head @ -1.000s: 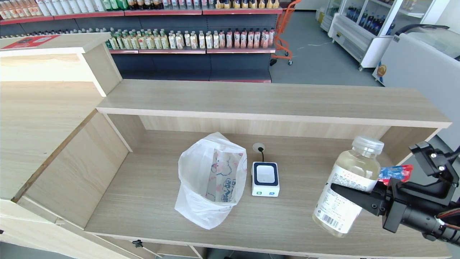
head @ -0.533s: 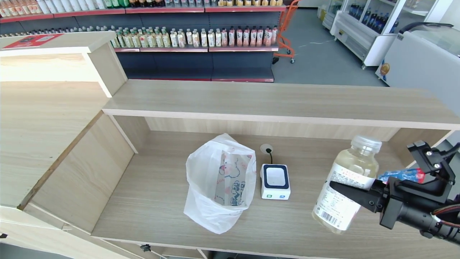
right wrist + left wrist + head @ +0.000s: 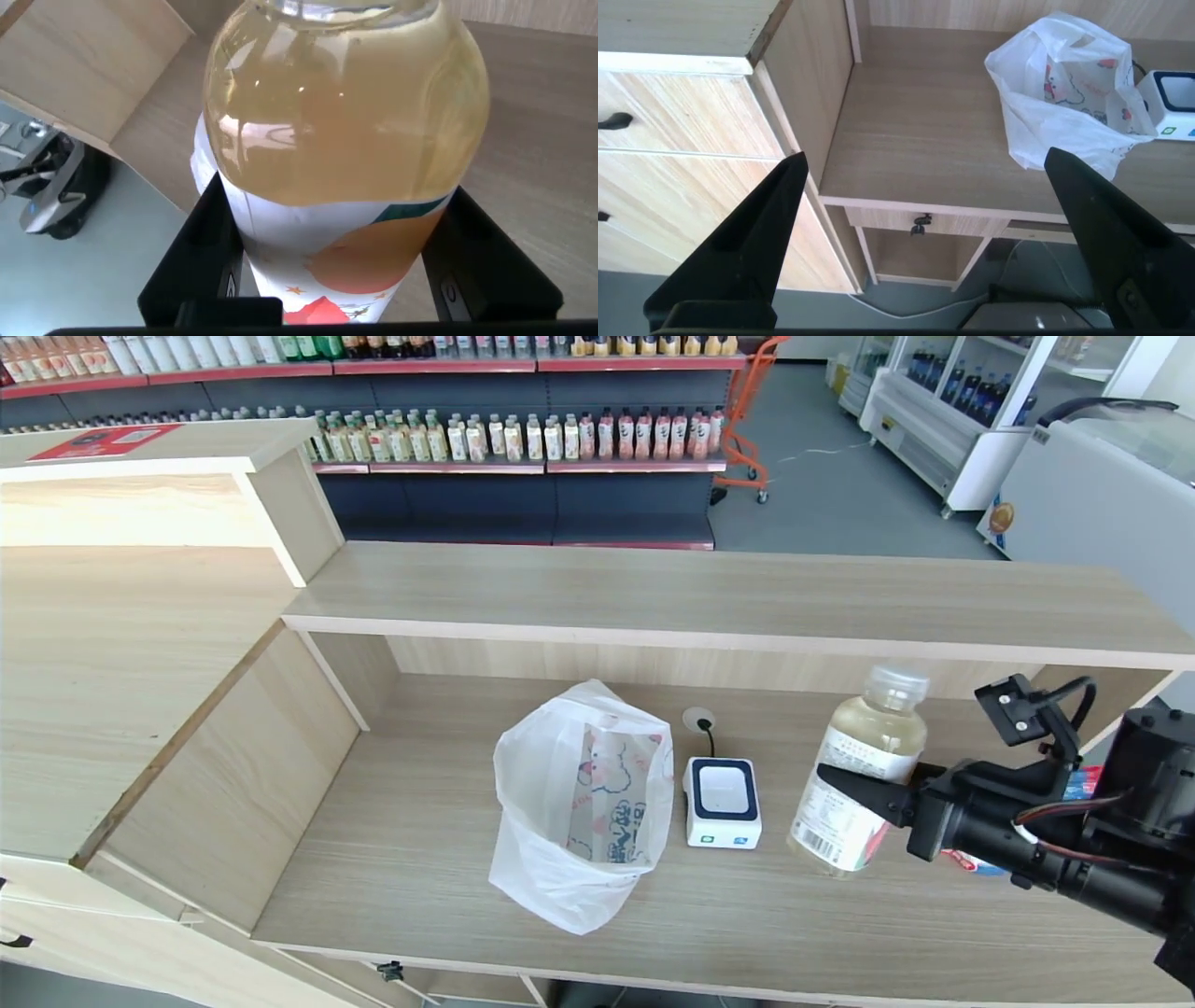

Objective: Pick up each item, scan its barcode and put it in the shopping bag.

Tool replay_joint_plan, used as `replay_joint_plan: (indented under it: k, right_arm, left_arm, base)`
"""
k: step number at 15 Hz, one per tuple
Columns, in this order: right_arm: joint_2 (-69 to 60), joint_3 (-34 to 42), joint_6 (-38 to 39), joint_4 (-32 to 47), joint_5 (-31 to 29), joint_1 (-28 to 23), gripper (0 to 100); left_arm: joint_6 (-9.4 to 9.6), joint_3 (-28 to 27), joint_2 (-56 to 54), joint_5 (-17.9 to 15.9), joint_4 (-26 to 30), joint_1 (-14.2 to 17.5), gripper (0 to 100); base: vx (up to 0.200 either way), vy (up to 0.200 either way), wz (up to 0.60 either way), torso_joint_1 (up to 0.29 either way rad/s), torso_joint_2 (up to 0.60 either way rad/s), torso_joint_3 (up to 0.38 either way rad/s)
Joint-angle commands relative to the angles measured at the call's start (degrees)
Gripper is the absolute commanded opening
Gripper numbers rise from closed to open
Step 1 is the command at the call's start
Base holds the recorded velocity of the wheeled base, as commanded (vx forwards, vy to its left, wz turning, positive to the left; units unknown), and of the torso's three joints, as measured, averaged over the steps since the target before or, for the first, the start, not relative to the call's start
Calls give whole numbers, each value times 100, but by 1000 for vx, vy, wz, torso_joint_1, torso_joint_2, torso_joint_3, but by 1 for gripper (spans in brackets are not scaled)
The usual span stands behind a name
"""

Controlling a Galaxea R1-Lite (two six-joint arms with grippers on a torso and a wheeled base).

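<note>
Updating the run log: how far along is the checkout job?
Done: one patterned packet sits in the shopping bag. In hand: the right gripper holds the bottle, jaws shut on it, beside the scanner, so its scan looks pending. Left: scan and bag the bottle, then the red-blue packet behind that arm.

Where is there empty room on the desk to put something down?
The biggest bare patch of desk lies between the left side wall and the shopping bag. A bare strip runs along the front edge. The right is crowded: scanner, bottle in the right claw, a packet.
</note>
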Motion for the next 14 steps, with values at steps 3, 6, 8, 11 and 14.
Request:
replay_joint_plan:
  k: [3, 6, 8, 11, 14]
  right_arm:
    - [1515, -429, -462, -435, -401, 129, 0]
    - [2227, -666, -576, -831, -348, 384, 0]
    - [2569, -1167, -664, -839, -348, 621, 0]
    - [3211, -2125, -1060, -848, -357, 999, 0]
    - [3861, -2934, -1209, -848, -348, 1324, 0]
  left_arm:
    - [0, -4, -1, 4, 0, -2, 100]
    - [0, 5, -1, 4, 0, -2, 100]
    - [0, 5, -1, 4, 0, -2, 100]
    - [0, -4, -1, 4, 0, -2, 100]
    - [0, 5, -1, 4, 0, -2, 100]
  base:
    - [0, 0, 0, 0, 0, 0]
    - [0, 0, 0, 0, 0, 0]
    - [0, 0, 0, 0, 0, 0]
    - [0, 0, 0, 0, 0, 0]
    - [0, 0, 0, 0, 0, 0]
